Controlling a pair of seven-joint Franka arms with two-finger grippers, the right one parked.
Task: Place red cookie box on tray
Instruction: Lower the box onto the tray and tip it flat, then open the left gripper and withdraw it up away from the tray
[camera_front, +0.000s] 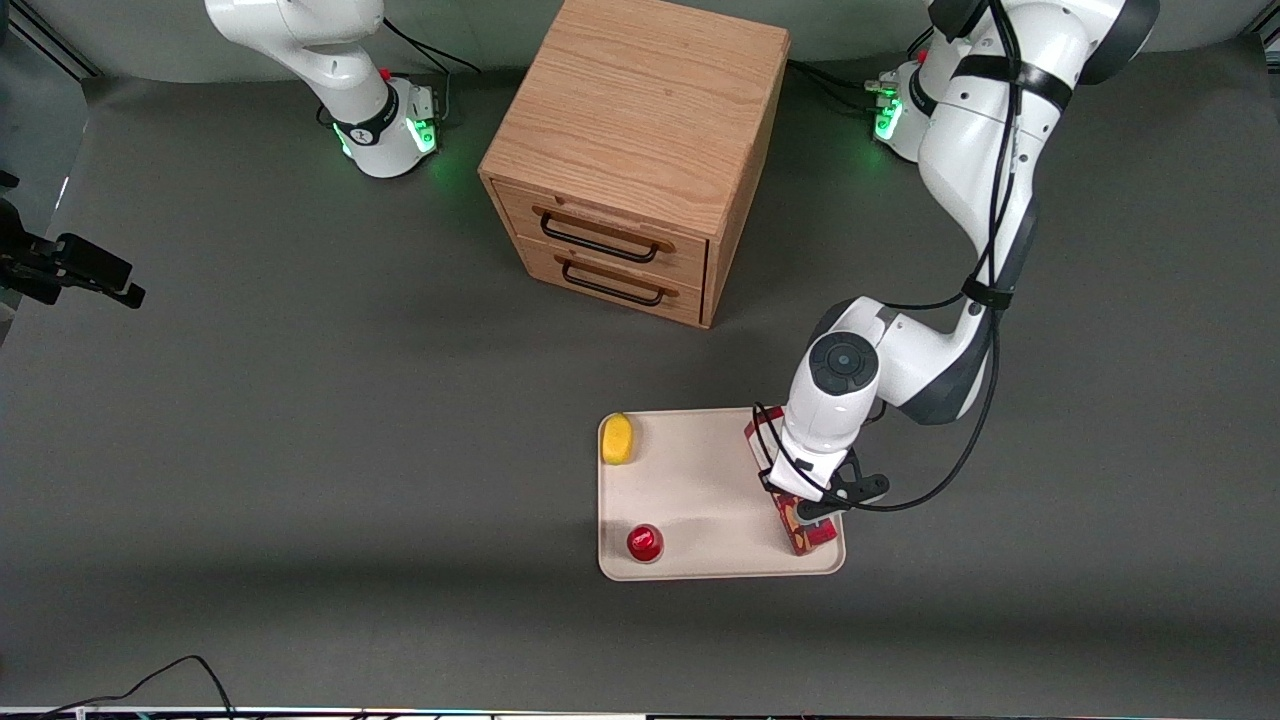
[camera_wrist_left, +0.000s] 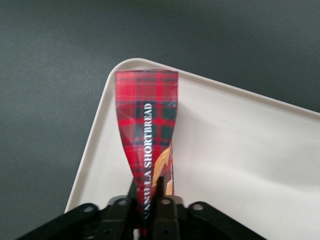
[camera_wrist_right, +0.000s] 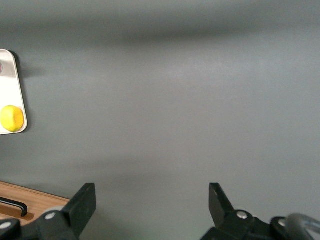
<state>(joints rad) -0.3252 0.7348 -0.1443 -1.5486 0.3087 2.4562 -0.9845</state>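
Note:
The red cookie box (camera_front: 806, 531), a long tartan carton, is over the cream-white tray (camera_front: 700, 490), along the tray's edge toward the working arm's end. My left gripper (camera_front: 800, 497) is directly above the box's middle and hides most of it. In the left wrist view the gripper (camera_wrist_left: 150, 194) is shut on the box (camera_wrist_left: 147, 120), with a black finger (camera_wrist_left: 163, 189) pressed on each side. The box's end reaches toward a rounded corner of the tray (camera_wrist_left: 240, 150). I cannot tell whether the box rests on the tray or hangs just above it.
A yellow lemon (camera_front: 618, 438) lies in the tray's corner nearest the cabinet. A small red round object (camera_front: 645, 542) stands near the tray's front edge. A wooden two-drawer cabinet (camera_front: 630, 150) stands farther from the front camera than the tray.

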